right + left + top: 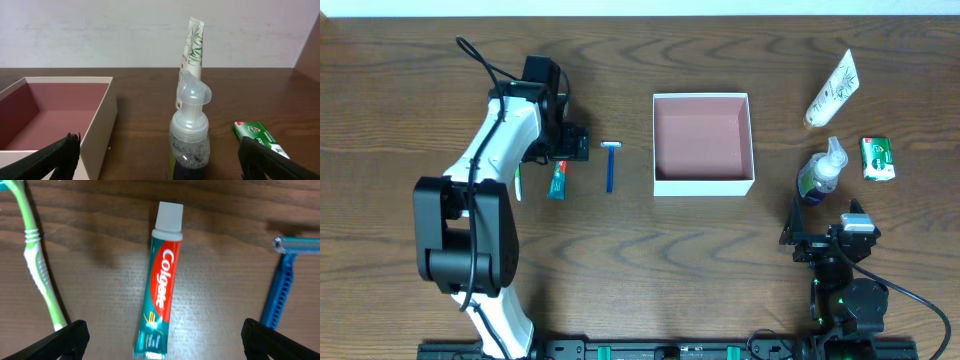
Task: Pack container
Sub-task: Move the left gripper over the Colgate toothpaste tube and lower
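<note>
Container [703, 145], a shallow white box with a pink inside, sits mid-tabletop [400, 100] with nothing in it. At its 9 o'clock lie a blue razor [611, 165], then a toothpaste tube [557, 181] and a green toothbrush [518, 183]. The left jaws hang spread wide above the toothpaste, gripping nothing. At the box's 3 o'clock stands a pump bottle [820, 172], with a white tube [832, 90] at 1 o'clock and a green packet [878, 159] beyond the bottle. The right jaws, also spread, sit at the bottle's 6 o'clock.

Toothpaste [161, 280] says "Colgate" in white on its red band. Print on the green box [257, 136] is too blurry to read.
</note>
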